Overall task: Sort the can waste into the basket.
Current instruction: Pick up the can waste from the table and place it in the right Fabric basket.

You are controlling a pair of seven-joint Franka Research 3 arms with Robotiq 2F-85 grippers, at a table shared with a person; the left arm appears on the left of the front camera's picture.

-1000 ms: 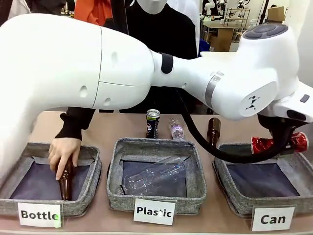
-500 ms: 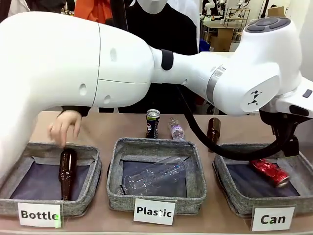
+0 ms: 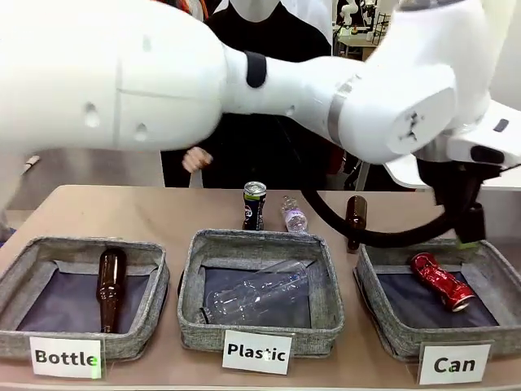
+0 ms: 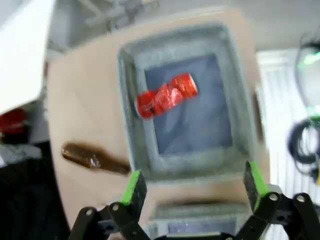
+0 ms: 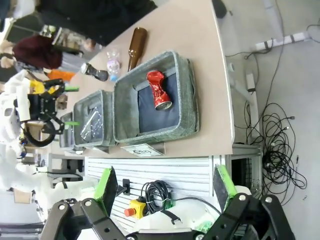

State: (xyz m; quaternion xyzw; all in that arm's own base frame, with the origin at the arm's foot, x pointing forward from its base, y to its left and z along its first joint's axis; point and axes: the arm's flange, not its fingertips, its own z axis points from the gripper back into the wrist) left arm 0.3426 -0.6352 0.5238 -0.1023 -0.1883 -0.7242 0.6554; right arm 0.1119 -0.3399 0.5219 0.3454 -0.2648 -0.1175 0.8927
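The dented red can (image 3: pixel 440 281) lies on its side inside the grey "Can" basket (image 3: pixel 383 322) at the right. My left gripper (image 3: pixel 470 224) hangs above that basket's far edge. In the left wrist view it (image 4: pixel 194 184) is open and holds nothing, with the red can (image 4: pixel 166 95) and the basket (image 4: pixel 131 120) below. The dark navy can (image 3: pixel 254 205) stands upright behind the middle basket. My right gripper (image 5: pixel 165 183) is open, high and off to the side of the table, looking down on the red can (image 5: pixel 158 90) in the basket (image 5: pixel 186 95).
A brown bottle (image 3: pixel 111 287) lies in the "Bottle" basket (image 3: pixel 24 269). A clear bottle (image 3: pixel 256 295) lies in the "Plastic" basket (image 3: pixel 189 285). A small clear bottle (image 3: pixel 294 216) and a brown bottle (image 3: pixel 355 221) lie behind the baskets. The person's hand (image 3: pixel 195 159) is beyond the far edge.
My left gripper let go of the red can, which fell into the "Can" basket, and the gripper rose. The person's hand left the brown bottle in the "Bottle" basket and drew back.
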